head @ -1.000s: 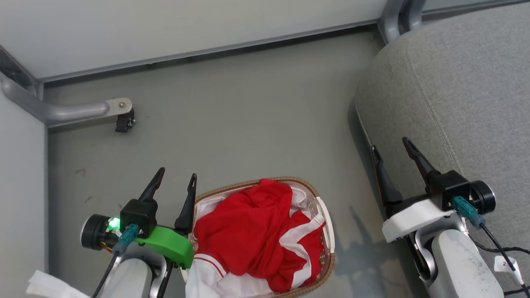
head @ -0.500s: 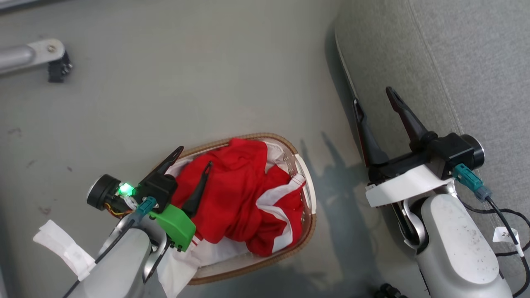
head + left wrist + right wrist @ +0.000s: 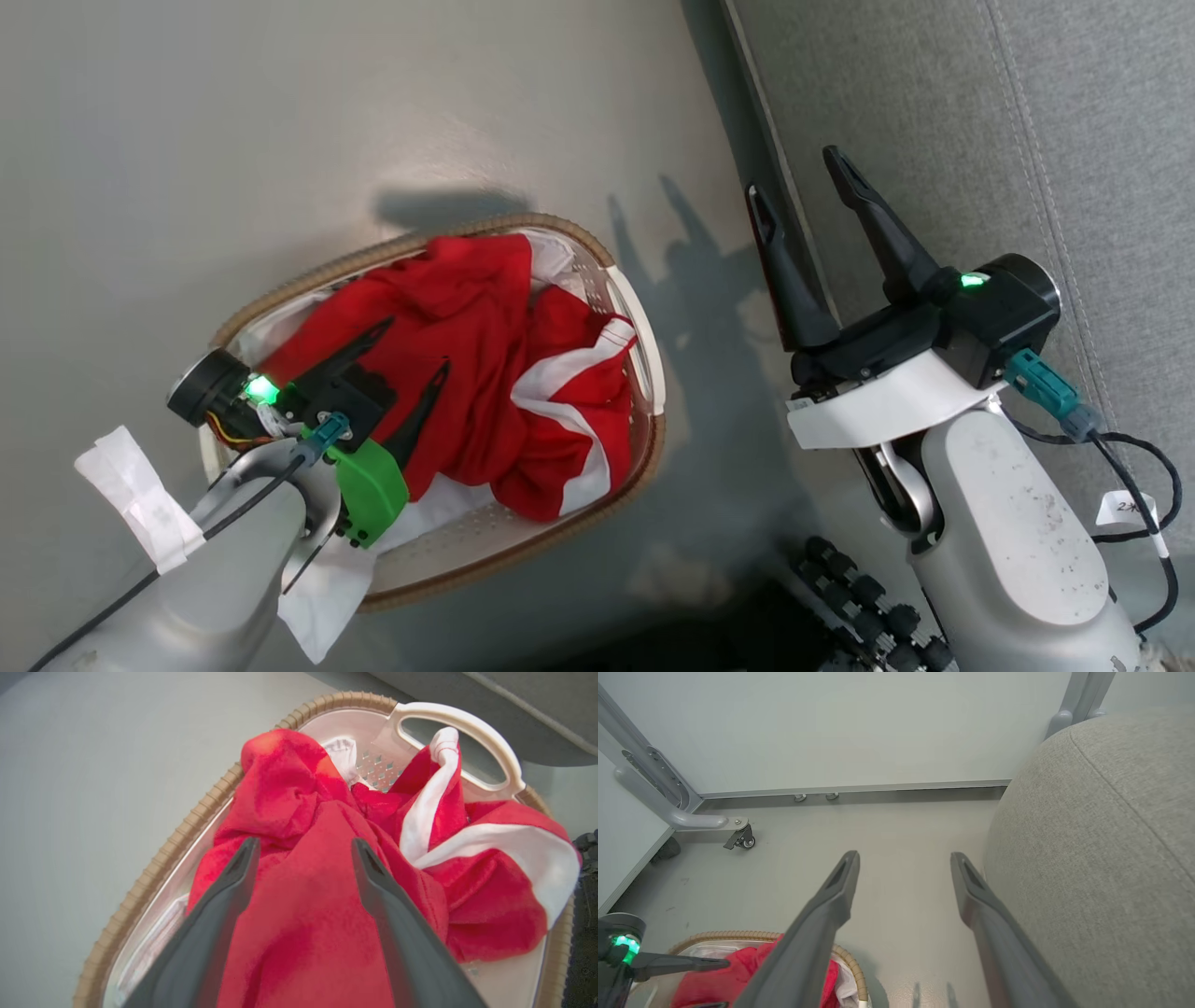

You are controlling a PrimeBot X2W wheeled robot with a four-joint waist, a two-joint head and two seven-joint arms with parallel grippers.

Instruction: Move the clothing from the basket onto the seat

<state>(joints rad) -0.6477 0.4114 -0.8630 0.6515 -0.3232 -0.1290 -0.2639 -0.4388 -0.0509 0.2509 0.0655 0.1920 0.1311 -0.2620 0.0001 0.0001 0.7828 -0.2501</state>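
Clothing [image 3: 467, 373] lies heaped in the basket [image 3: 140, 891], none on the seat [image 3: 934, 112]. Left gripper [image 3: 416, 343] hangs over it, jaws apart, empty; right gripper [image 3: 793, 173] also apart. Next, I think: lower, pinch a fold.

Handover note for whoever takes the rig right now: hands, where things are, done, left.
Left hand: open, down over the basket, fingers either side of a red fold; nothing gripped, contact unclear.
Right hand: open, empty, above the floor at the edge of the seat.
Clothing: all that shows is heaped in the basket, which stands on the floor to the left of the seat.
Done: nothing moved; no garment on the part of the seat in view.
Left: close on the clothing, lift it, carry it to the seat, release; likely repeat until the basket is empty.
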